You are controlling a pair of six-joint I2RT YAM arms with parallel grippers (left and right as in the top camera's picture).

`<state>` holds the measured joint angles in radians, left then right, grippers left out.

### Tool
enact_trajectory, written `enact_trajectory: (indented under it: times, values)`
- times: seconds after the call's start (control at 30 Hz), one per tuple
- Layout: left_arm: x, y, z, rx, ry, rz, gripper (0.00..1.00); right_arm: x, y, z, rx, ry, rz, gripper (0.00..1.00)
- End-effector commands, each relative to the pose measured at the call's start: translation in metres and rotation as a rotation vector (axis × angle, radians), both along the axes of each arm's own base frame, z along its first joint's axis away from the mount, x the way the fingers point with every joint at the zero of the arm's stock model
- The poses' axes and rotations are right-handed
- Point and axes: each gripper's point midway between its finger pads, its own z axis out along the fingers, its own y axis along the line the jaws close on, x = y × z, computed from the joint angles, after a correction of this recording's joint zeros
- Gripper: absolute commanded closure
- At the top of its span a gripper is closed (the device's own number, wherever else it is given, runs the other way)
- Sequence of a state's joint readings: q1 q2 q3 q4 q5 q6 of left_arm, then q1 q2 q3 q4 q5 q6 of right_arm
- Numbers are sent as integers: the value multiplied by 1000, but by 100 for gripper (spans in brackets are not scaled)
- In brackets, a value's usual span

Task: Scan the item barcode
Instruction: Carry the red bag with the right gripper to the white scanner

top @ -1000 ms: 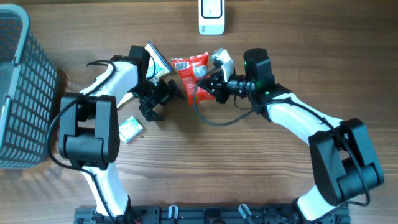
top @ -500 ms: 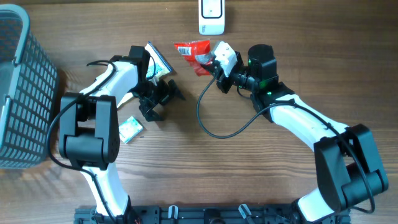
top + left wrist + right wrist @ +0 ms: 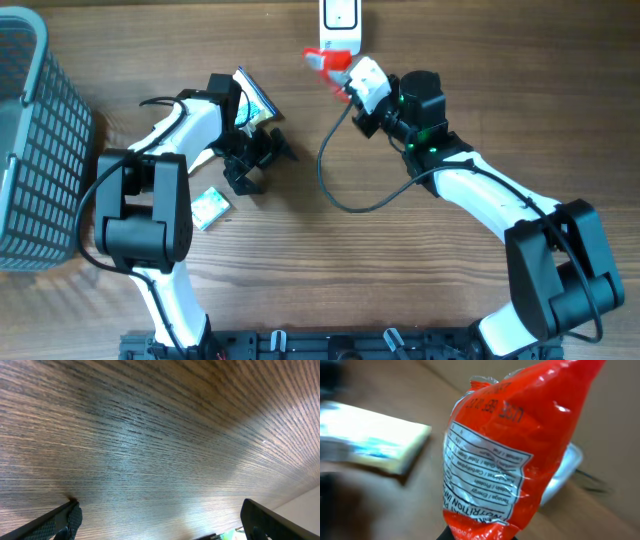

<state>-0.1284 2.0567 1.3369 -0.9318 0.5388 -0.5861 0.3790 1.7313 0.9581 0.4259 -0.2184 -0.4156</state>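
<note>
Moved since a second ago: red packet (image 3: 322, 62), carried from table centre toward twelve o'clock, now just beside the white scanner (image 3: 340, 22). My right claw (image 3: 347, 88): pinching the packet's lower end (nutrition panel faces my wrist camera; no barcode visible there). Left claw (image 3: 262, 165): spread wide, empty, toward eight o'clock of the packet. Done: pickup, carry. Left, I judge: presenting the barcode to the scanner.
</note>
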Motion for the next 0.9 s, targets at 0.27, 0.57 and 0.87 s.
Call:
enact_trajectory:
  times: [0.27, 0.57, 0.87]
  values:
    - [-17, 37, -49, 204, 60, -45, 0, 36, -60, 35, -1004, -547, -63, 96]
    - [-17, 37, -49, 204, 60, -45, 0, 58, -32, 53, -996, -829, -49, 96]
    - [-17, 37, -49, 204, 60, -45, 0, 95, -17, 56, -753, -821, -120, 96]
